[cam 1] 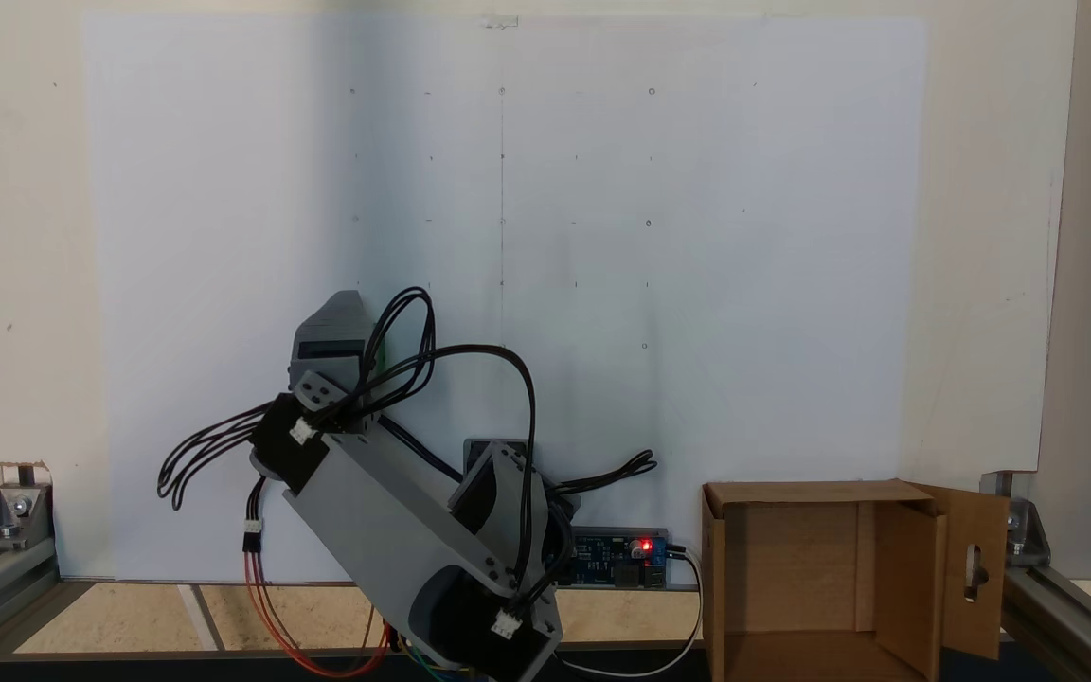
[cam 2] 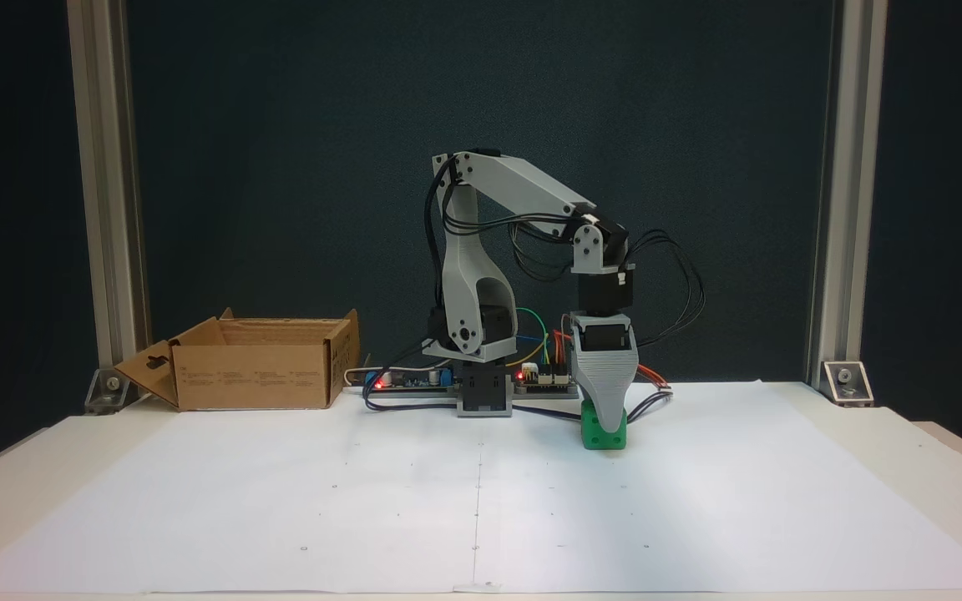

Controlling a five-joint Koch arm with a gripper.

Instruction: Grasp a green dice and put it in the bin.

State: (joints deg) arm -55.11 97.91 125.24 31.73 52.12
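Observation:
In a fixed view the green dice point(cam 2: 594, 436) sits on the white paper to the right of the arm's base. My gripper point(cam 2: 611, 424) points straight down onto it, and the broad grey finger point(cam 2: 605, 380) covers the dice's top front. The two jaws line up one behind the other, so the gap between them is hidden. From above, the gripper point(cam 1: 342, 332) hides nearly all of the dice, leaving a green sliver point(cam 1: 381, 356) beside the cables. The bin, an open cardboard box point(cam 2: 255, 376), stands far left of the base, and at the bottom right point(cam 1: 820, 493) in the view from above.
A circuit board with red lights point(cam 2: 414, 380) and loose wires lie around the arm's base point(cam 2: 481, 392). Aluminium frame posts point(cam 2: 105, 209) stand at both back corners. The white paper sheet point(cam 2: 481, 501) covers the table in front.

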